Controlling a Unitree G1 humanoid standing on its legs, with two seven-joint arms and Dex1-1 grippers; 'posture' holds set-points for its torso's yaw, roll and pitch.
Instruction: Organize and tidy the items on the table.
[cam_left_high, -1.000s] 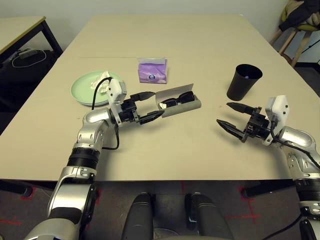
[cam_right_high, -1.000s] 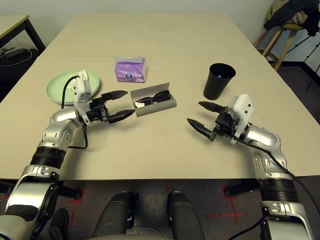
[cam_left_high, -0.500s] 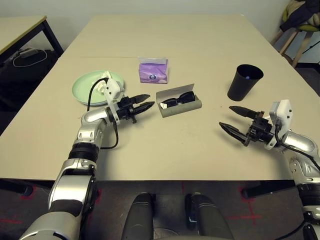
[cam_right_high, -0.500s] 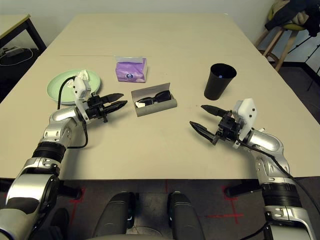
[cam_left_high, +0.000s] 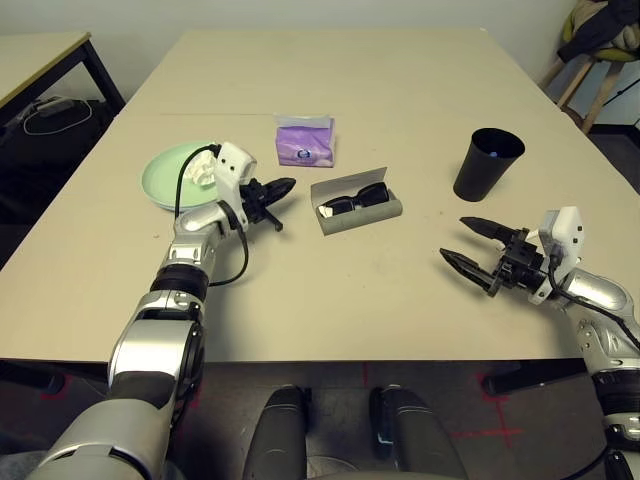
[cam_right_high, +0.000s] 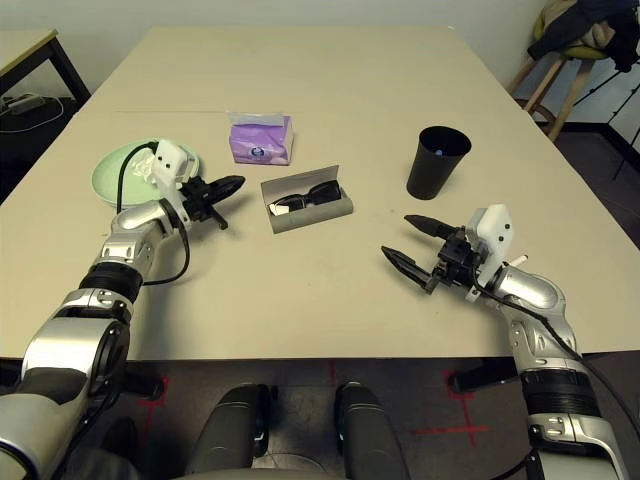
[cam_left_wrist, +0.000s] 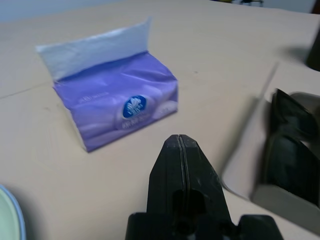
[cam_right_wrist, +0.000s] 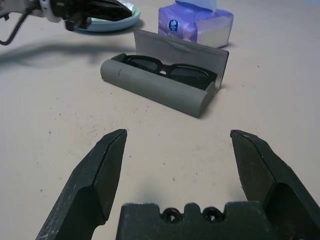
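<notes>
On the table (cam_left_high: 350, 80) an open grey-beige glasses case (cam_left_high: 358, 208) holds black sunglasses (cam_left_high: 352, 198). Behind it stands a purple tissue pack (cam_left_high: 305, 142). At the left is a light-green plate (cam_left_high: 170, 178) with crumpled white tissue (cam_left_high: 204, 172) on it. A black cup (cam_left_high: 487, 163) stands at the right. My left gripper (cam_left_high: 280, 187) is shut and empty, hovering between the plate and the case, pointing at the tissue pack (cam_left_wrist: 117, 107). My right gripper (cam_left_high: 475, 248) is open and empty, low over the table near its front right, facing the case (cam_right_wrist: 160, 87).
A smaller table with black legs (cam_left_high: 40, 55) stands at the far left, with cables (cam_left_high: 55, 110) on the floor beside it. A stool with clothes (cam_left_high: 600, 40) is at the far right. Bare tabletop lies in front of the glasses case and behind the tissue pack.
My left gripper has shut and drawn back from the glasses case toward the plate. My right gripper has drifted slightly toward the front right, still open.
</notes>
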